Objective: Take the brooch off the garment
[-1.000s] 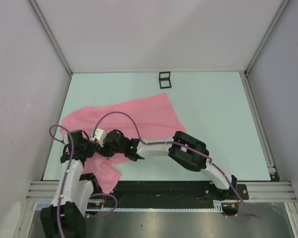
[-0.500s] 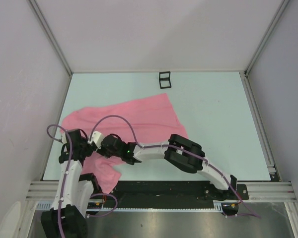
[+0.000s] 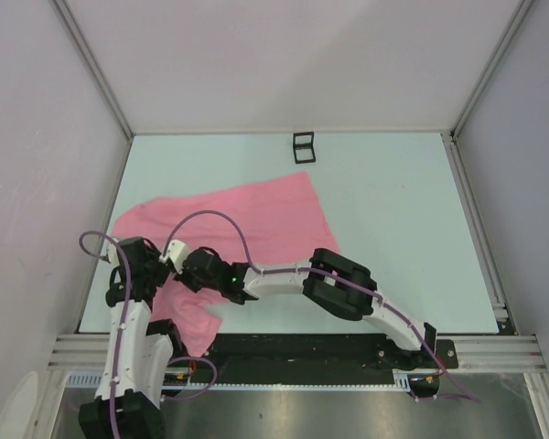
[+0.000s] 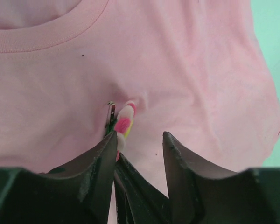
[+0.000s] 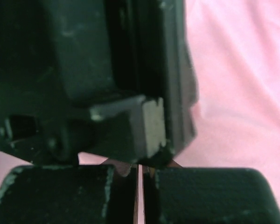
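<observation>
- Two sets of jaws meet over the garment point(image 3: 256, 215), a pink shirt with a ribbed neckline. It is spread from the left edge of the surface point(image 3: 393, 229) toward its middle, with a rumpled end at the near edge.
- Spread apart, the left jaws set their fingers point(image 4: 98, 172) either side of the brooch point(image 4: 123, 125). It sits pinned below the neckline, toward the near-left corner, with its metal pin point(image 4: 111, 113) showing beside the flower.
- Pressed together, the right jaws show fingers point(image 5: 60, 196) with only a sliver of pink between them. A dark tip point(image 4: 128, 186), probably theirs, wedges in just under the brooch. I cannot tell whether it pinches flower, cloth or nothing.
- Pulling while the pin is fastened could drag or tear the thin fabric.
- Both arms are crowded together, so one could knock the other.
- A pinch on a petal edge could slip.
- No brand, label or writing is readable, not even on the black frame box point(image 3: 303, 146) at the far edge.
</observation>
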`<state>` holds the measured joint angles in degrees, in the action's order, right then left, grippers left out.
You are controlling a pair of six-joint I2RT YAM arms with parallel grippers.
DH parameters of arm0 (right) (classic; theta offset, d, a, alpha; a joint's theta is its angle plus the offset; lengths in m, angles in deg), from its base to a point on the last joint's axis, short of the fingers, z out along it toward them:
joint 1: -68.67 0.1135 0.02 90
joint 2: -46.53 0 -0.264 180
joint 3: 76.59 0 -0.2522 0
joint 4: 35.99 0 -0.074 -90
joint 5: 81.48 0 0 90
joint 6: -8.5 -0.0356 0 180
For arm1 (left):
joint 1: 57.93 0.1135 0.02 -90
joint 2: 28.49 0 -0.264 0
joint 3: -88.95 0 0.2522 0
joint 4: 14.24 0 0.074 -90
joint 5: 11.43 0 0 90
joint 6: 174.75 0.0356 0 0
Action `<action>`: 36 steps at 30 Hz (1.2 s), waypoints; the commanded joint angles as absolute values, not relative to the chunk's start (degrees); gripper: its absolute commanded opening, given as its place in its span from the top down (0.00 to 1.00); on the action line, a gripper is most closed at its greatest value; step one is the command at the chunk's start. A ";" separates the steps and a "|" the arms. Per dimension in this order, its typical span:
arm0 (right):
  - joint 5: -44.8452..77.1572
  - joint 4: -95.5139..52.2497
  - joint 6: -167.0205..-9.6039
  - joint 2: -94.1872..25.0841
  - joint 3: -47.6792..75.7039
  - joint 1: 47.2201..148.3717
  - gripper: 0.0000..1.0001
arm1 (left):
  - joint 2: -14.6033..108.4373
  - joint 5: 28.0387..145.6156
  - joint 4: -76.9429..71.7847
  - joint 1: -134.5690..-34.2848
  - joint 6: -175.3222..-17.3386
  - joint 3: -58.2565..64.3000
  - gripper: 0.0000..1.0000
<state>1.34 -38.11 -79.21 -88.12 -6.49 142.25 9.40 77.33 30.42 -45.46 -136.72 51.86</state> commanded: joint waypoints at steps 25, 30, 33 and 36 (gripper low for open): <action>27.76 -43.94 -106.46 -85.84 0.88 128.08 0.91 | 12.55 80.67 26.25 -45.80 -133.97 53.48 0.76; 27.94 -44.38 -106.55 -85.83 0.35 128.08 0.67 | 14.84 80.59 24.14 -45.80 -134.50 54.27 0.78; 28.11 -44.03 -106.55 -86.80 -1.05 128.00 0.55 | 16.16 80.76 23.26 -45.80 -134.93 54.97 0.85; 28.12 -42.97 -106.28 -87.33 -2.11 128.08 0.52 | 16.68 80.59 22.55 -45.80 -135.02 55.94 0.88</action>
<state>27.21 -42.19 -106.47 -86.79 0.98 127.80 16.20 80.04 25.22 -45.65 -135.25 54.72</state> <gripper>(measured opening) 0.458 0.141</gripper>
